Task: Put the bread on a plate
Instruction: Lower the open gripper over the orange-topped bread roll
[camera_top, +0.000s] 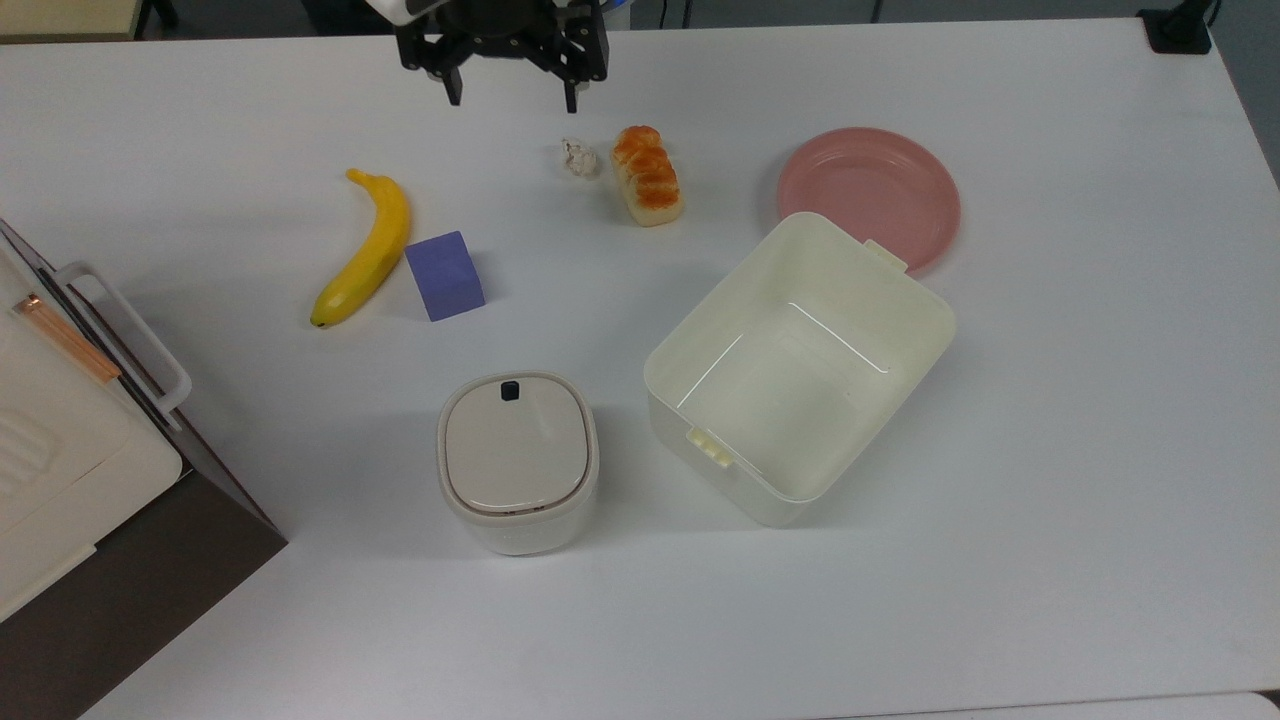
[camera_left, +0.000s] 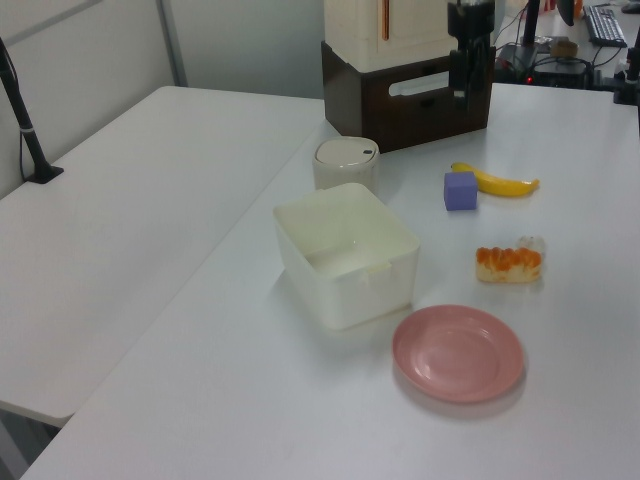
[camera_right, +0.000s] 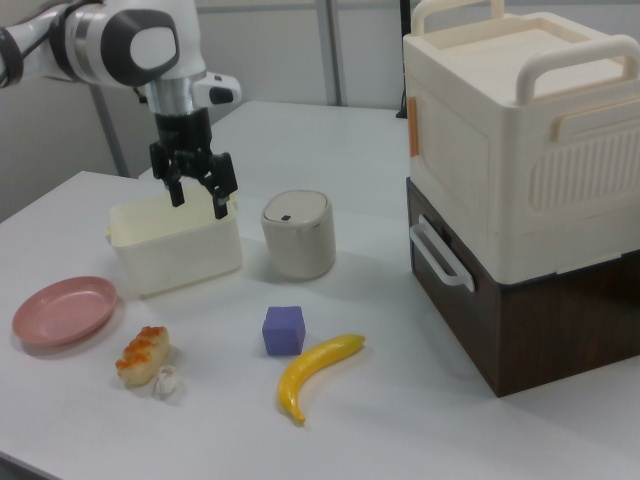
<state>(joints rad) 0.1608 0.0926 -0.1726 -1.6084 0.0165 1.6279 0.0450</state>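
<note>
bread (camera_top: 648, 175): lying on the table (camera_top: 1050, 480), between a whitish wad (camera_top: 578, 157) and the pink plate (camera_top: 868, 195). gripper (camera_top: 514, 98): hanging above the table with fingers spread, gripping nothing.

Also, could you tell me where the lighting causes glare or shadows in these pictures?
In the top view, thin bright reflections line the inside floor of the cream tub, and soft shadows lie beside the lidded canister. In the left view, the pink plate casts a faint shadow toward the camera. In the right view, the banana sits over a weak, diffuse shadow.
</note>
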